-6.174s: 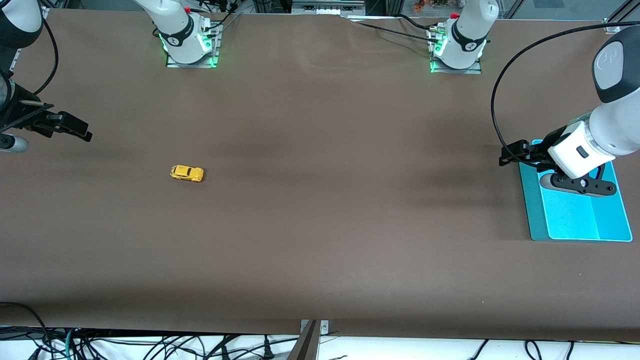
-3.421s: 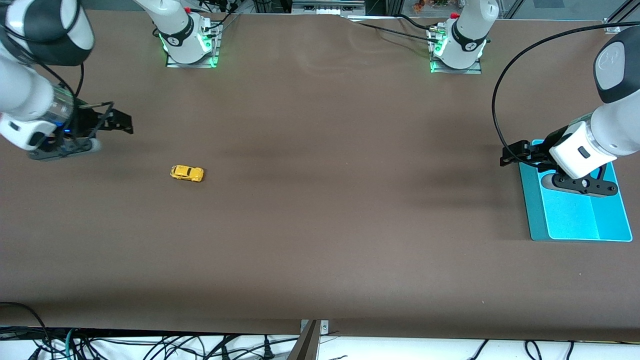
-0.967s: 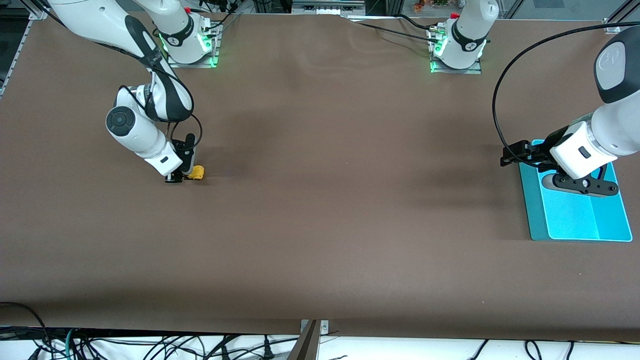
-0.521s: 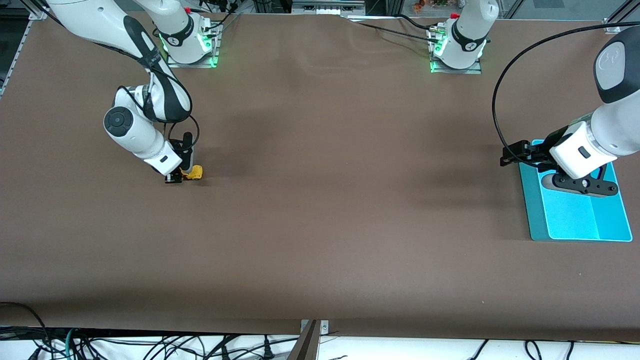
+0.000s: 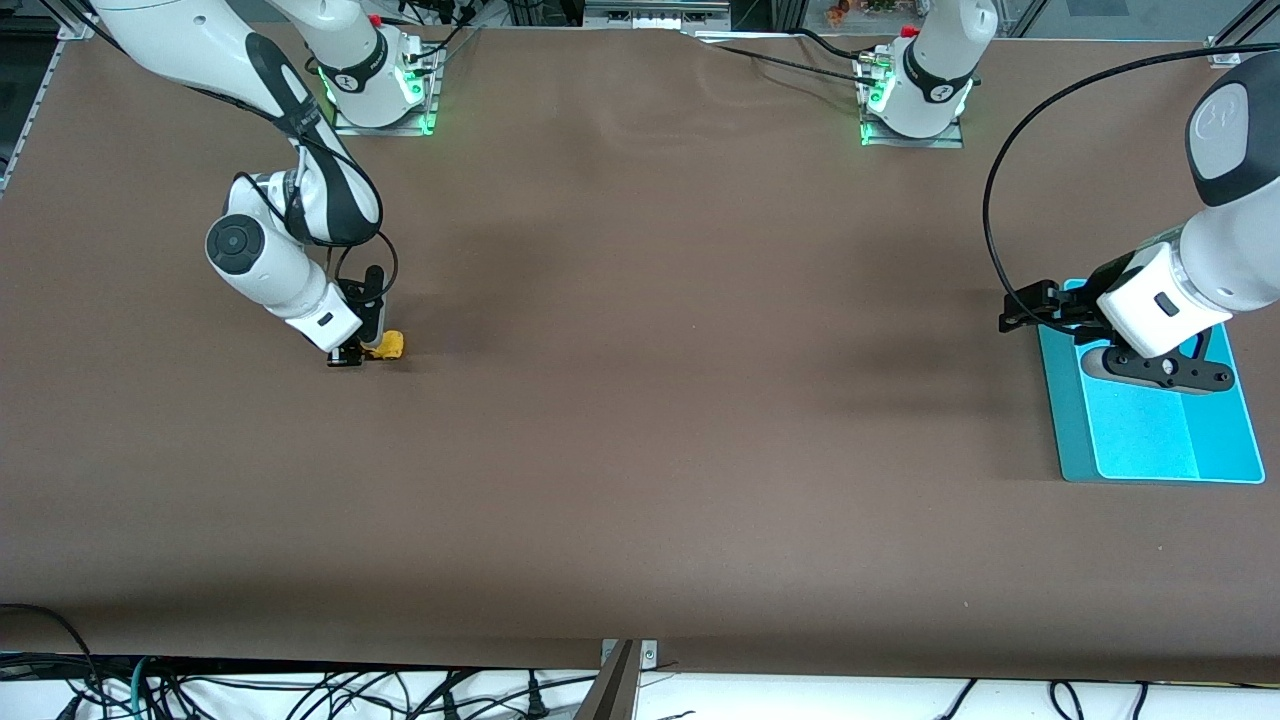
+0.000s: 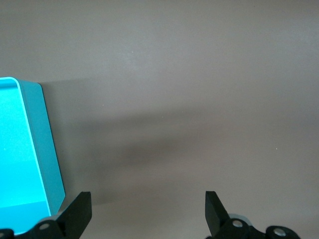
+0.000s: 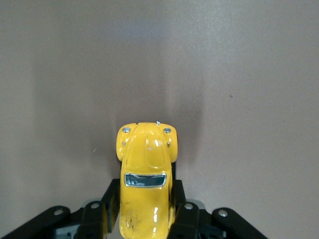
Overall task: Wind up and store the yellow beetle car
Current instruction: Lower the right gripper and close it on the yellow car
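Car (image 5: pixel 390 346) on table (image 5: pixel 640 450), right arm's end

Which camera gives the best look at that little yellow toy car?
The right wrist view: the yellow beetle car fills the middle, roof and windscreen plain, with the right gripper shut on its sides. The front view shows only its yellow end poking out beside that gripper. The left wrist view misses it.

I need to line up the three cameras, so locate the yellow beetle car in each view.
Front view: the yellow beetle car sits on the table toward the right arm's end, clamped by the right end effector.
Left wrist view: not in it; only the teal tray and the open left end effector show.
Right wrist view: the car is low and central, between the fingers.
Shared landmark: the brown table.
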Robot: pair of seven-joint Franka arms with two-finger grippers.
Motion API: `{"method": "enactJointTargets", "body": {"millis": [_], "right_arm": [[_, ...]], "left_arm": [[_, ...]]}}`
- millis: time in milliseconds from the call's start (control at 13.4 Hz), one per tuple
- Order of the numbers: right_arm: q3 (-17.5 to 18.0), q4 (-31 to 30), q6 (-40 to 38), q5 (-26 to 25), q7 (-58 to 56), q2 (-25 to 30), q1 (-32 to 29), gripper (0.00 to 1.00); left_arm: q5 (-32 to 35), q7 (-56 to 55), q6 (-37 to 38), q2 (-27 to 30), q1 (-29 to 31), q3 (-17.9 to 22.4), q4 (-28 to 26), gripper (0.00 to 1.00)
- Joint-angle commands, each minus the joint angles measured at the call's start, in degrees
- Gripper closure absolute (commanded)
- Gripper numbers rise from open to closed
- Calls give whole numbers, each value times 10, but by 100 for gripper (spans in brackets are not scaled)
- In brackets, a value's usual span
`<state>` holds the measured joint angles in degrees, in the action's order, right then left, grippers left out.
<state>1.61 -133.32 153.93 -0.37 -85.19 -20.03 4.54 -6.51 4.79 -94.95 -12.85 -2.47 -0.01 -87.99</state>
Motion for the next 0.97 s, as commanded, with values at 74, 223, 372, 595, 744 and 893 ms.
{"method": "enactJointTargets", "body": {"millis": [74, 223, 372, 595, 744, 893], "right_arm": [[0, 3, -35, -4, -15, -29, -53, 94], [0, 3, -35, -4, -41, -32, -75, 94], [0, 11, -35, -4, -76, -41, -92, 93], [0, 19, -35, -4, -122, -56, -121, 92], [-1, 19, -36, -4, -129, -56, -131, 90], [-2, 19, -36, -4, -158, -56, -152, 89]], "left_arm": [[5, 9, 6, -2, 4, 0, 11, 0], [5, 9, 6, -2, 4, 0, 11, 0], [5, 8, 6, -2, 3, 0, 11, 0], [6, 8, 6, -2, 4, 0, 11, 0], [6, 8, 6, -2, 4, 0, 11, 0], [5, 8, 6, -2, 3, 0, 11, 0]]}}
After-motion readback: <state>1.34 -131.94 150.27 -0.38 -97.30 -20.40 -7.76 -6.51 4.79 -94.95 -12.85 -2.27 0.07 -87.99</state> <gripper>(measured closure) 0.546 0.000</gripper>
